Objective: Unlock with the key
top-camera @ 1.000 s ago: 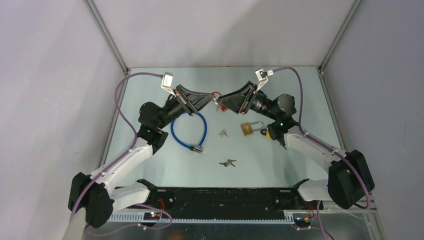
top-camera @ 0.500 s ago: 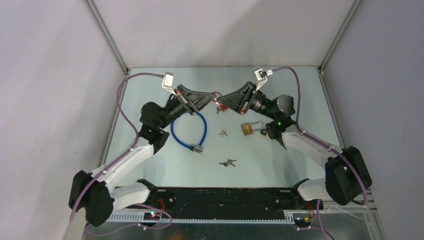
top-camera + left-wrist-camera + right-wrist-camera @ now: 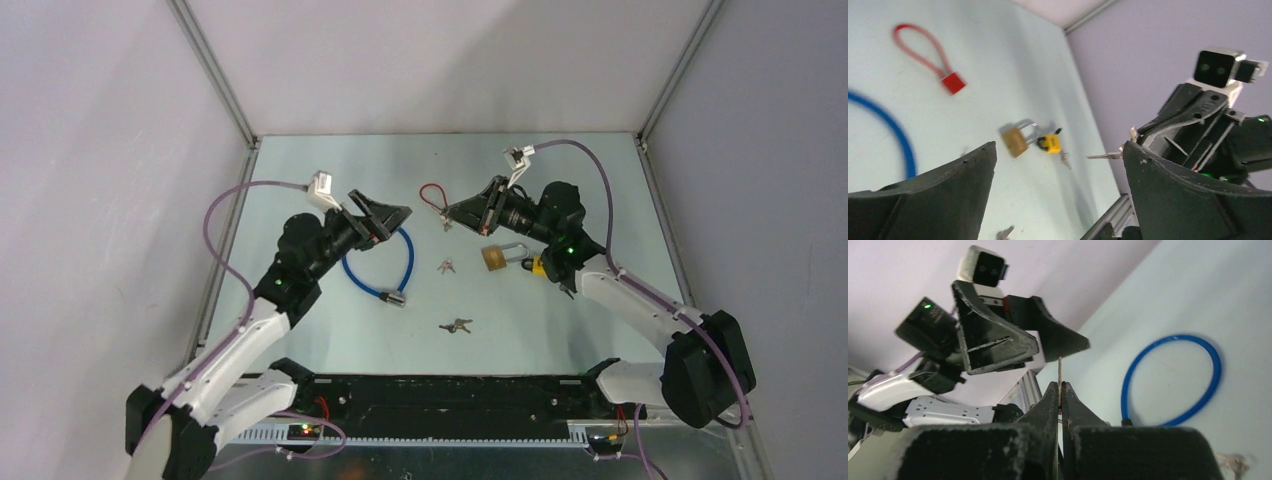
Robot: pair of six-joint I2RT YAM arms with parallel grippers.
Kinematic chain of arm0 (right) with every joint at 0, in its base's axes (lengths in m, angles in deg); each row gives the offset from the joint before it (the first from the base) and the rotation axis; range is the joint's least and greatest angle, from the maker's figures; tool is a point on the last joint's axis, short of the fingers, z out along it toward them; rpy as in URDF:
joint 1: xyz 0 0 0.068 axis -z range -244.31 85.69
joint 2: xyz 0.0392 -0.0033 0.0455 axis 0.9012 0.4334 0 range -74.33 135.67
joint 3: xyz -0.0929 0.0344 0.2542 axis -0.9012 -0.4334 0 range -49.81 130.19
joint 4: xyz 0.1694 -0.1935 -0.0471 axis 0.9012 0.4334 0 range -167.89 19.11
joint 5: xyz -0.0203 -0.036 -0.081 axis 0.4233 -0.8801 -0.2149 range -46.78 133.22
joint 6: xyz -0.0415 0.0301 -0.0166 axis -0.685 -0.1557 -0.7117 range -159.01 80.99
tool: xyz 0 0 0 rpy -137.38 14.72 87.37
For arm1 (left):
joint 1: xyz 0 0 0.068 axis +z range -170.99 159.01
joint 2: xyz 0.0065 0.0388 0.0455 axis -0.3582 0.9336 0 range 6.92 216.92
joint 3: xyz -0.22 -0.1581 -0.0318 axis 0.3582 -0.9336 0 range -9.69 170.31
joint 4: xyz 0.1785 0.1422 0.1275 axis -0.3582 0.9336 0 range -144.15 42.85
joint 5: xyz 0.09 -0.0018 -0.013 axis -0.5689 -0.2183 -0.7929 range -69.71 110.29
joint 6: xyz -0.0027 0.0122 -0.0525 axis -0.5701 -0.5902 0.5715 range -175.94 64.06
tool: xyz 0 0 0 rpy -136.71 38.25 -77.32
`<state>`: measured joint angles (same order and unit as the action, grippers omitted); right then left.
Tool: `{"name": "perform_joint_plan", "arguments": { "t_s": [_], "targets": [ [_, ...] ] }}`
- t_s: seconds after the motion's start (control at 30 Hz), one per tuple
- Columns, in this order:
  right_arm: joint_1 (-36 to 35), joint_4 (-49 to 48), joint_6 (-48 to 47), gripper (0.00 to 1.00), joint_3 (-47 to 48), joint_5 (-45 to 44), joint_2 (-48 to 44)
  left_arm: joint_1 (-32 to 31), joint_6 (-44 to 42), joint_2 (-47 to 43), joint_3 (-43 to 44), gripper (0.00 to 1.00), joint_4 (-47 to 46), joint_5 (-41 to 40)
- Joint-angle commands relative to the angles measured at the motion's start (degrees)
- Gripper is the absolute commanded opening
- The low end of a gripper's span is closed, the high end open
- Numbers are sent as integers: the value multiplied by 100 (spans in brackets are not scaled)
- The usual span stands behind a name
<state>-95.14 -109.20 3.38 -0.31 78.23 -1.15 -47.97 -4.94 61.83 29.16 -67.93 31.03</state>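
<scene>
The right gripper was pinched shut on a small key, held clear of the table. The left gripper stood spread wide, holding nothing, above the blue cable lock; the brass padlock lay flat just beside the right arm

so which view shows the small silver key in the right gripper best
Left wrist: the small silver key juts side-on from the right gripper. Right wrist sees only its thin edge; top external, a speck.
</scene>
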Motion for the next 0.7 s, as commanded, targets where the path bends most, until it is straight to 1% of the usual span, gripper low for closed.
{"name": "perform_joint_plan", "arguments": {
  "t_s": [0.0,0.13,0.2,0.27,0.33,0.43,0.5,0.6,0.67],
  "targets": [
    [-106,1102,-633,0,-190,-522,-345,115,-297,-698,-31,100,2053,-820],
    [-213,1383,-739,0,-445,-813,-463,372,349,-1084,-638,100,2296,-558],
    [-272,1444,-763,0,-548,-882,-493,485,674,-1095,-870,100,2531,-467],
    [-342,1501,-779,0,-635,-978,-523,531,918,-1040,-1007,100,2877,-568],
    [-417,1600,-826,0,-683,-1072,-543,534,1118,-907,-1012,99,3289,-853],
    [-512,1731,-954,0,-702,-1215,-536,529,1126,-486,-670,99,4121,-1018],
    [-541,1763,-983,0,-726,-1253,-525,523,1000,132,-351,100,4586,-1201],
    [-553,1681,-971,0,-824,-1302,-503,407,948,739,81,100,5049,-1582],
    [-565,1647,-977,0,-868,-1315,-497,379,1067,1181,371,100,5310,-1682]
  ]
}}
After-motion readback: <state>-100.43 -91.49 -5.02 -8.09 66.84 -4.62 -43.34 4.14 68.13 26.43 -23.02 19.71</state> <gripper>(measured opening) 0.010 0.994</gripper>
